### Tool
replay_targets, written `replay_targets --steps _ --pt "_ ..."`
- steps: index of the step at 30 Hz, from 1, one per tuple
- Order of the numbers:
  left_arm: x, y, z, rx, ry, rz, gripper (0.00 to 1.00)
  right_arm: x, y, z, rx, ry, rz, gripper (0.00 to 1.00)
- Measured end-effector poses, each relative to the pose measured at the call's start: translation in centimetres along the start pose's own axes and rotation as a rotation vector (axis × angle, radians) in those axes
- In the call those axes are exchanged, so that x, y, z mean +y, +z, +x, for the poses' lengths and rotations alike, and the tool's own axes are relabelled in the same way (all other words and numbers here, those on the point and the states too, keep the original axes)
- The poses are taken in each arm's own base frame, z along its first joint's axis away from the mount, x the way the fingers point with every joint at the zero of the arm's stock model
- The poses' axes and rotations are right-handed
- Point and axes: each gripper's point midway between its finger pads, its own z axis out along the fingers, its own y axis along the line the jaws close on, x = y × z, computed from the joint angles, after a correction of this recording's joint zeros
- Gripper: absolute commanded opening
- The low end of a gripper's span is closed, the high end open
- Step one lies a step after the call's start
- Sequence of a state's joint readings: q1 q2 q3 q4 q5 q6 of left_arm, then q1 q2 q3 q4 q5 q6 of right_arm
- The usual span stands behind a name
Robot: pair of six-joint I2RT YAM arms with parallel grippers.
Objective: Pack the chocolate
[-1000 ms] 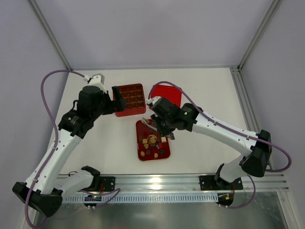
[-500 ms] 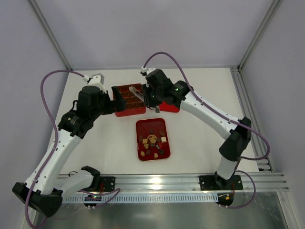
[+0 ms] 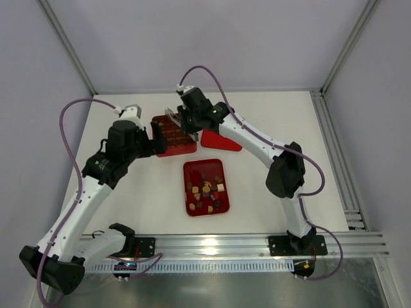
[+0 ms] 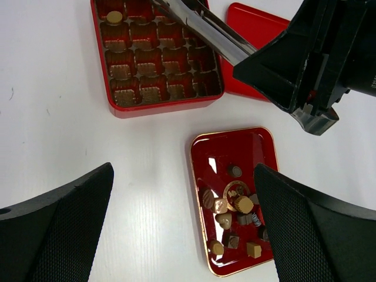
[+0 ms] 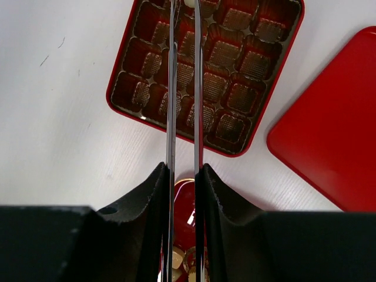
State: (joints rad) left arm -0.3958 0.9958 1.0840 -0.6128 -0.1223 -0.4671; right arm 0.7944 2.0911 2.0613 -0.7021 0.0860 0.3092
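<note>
Several small chocolates (image 3: 205,190) lie loose in a shallow red tray (image 3: 192,168), also in the left wrist view (image 4: 235,205). The red compartmented box (image 3: 182,145) holds one tan piece (image 4: 114,16) in a corner cell. My right gripper (image 3: 184,122) is shut on metal tongs (image 5: 170,88) that reach over the box (image 5: 258,64). A small cream piece (image 5: 189,3) shows at the tong tips. My left gripper (image 4: 183,170) is open and empty, above the table by the left edge of the box.
The flat red lid (image 3: 221,140) lies right of the box, partly under the right arm; it also shows in the right wrist view (image 5: 335,129). White table all around, walls at the back and sides.
My right arm has swung from over the tray up and left, carrying the tongs over the compartmented box. The left arm has barely moved.
</note>
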Motion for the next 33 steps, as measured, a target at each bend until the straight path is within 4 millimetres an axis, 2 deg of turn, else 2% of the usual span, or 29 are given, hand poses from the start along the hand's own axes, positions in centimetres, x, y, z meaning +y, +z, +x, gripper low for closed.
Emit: replay_targets --steps 8,19,25,33 --pt "1.0 0.6 0.9 -0.002 -0.005 -0.018 1.00 0.1 2.4 0.5 0.005 0.004 -0.002 0.19" --pt "1.9 1.0 1.1 -0.007 -0.020 -0.036 1.00 0.1 3.3 0.7 0.004 0.007 0.000 0.20" --pt "2.2 1.1 1.1 -0.008 -0.025 -0.040 1.00 -0.1 4.6 1.7 0.029 0.004 0.008 0.20" --pt "2.2 1.0 1.1 -0.009 -0.028 -0.037 1.00 -0.4 6.0 2.8 0.051 0.003 0.017 0.34"
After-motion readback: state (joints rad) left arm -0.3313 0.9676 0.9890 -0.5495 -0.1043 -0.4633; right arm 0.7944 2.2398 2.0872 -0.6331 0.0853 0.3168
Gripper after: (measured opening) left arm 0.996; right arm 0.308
